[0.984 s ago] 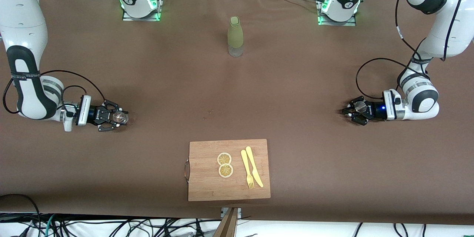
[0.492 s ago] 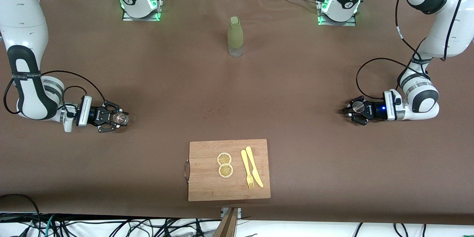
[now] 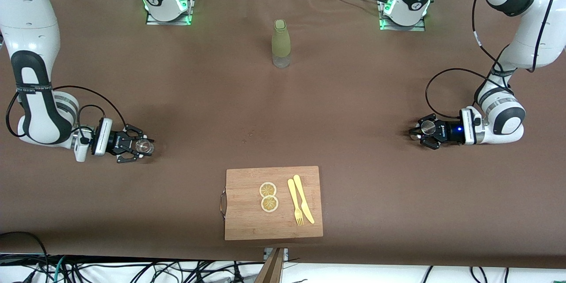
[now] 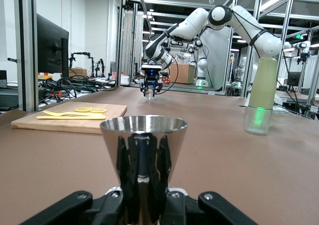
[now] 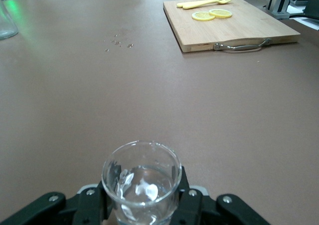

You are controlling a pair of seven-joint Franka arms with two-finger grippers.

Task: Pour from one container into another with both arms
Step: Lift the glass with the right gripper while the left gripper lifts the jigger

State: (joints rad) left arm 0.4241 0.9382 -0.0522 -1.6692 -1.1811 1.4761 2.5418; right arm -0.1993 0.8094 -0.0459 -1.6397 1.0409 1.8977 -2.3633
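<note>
Closest to the front camera, at the middle of the near edge of the brown table (image 3: pixel 353 110), there's a wooden cutting board (image 3: pixel 247 221) with a metal handle on its side toward the right arm's end. On it: 2 lemon slices (image 3: pixel 268 196) touching each other, plus a yellow plastic fork (image 3: pixel 295 202) and knife (image 3: pixel 304 198) lying side by side.

Further up, both arms are low over the table at opposite ends. The right gripper (image 3: pixel 132 146), near the right arm's end, has its fingers clamped around a small clear glass (image 5: pixel 141 177), which sits upright and holds some clear liquid. The left gripper (image 3: pixel 421 130), near the left arm's end, is closed around a shiny metal cup (image 4: pixel 143 157) with a flared rim, also upright. There's white lettering on both gripper bodies, but I can't read it. A few droplets (image 5: pixel 118 43) sit on the table around the middle.

Farthest back, between the 2 arm bases with their green lights, stands a tall bottle (image 3: pixel 281 43) with a pale yellow-green upper body and a clear bottom, cap on, no label I can see.
</note>
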